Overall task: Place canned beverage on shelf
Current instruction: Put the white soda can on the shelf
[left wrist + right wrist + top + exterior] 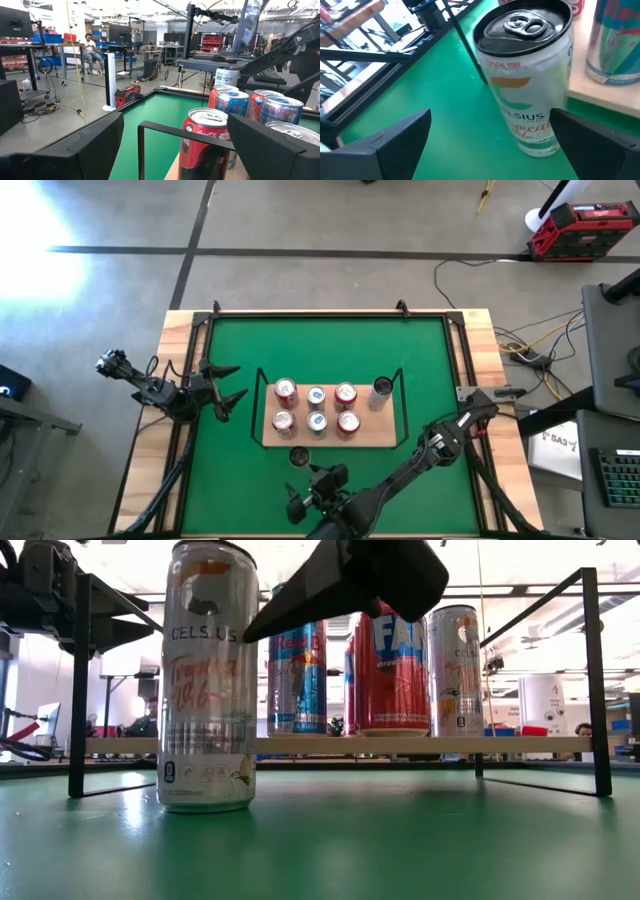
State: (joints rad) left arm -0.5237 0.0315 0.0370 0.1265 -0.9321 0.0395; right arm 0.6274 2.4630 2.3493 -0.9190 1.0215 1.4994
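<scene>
A green mat (330, 350) is seen from above, filling the middle of a wooden table. A light-wood shelf (372, 439) with a black wire frame lies at the centre of the frame, and seven cans are stood on it.

A white Celsius can (298, 456) is stood upright on the mat, just below the shelf's lower edge, touching neither the shelf nor a finger.

The right arm is stretched from the lower right toward the bottom centre. The right gripper (318, 484) is held low just below the Celsius can, its fingers spread wide to either side of it.

The left gripper (226, 388) is held at centre left, fingers parted and empty, pointed at the shelf's left end.
</scene>
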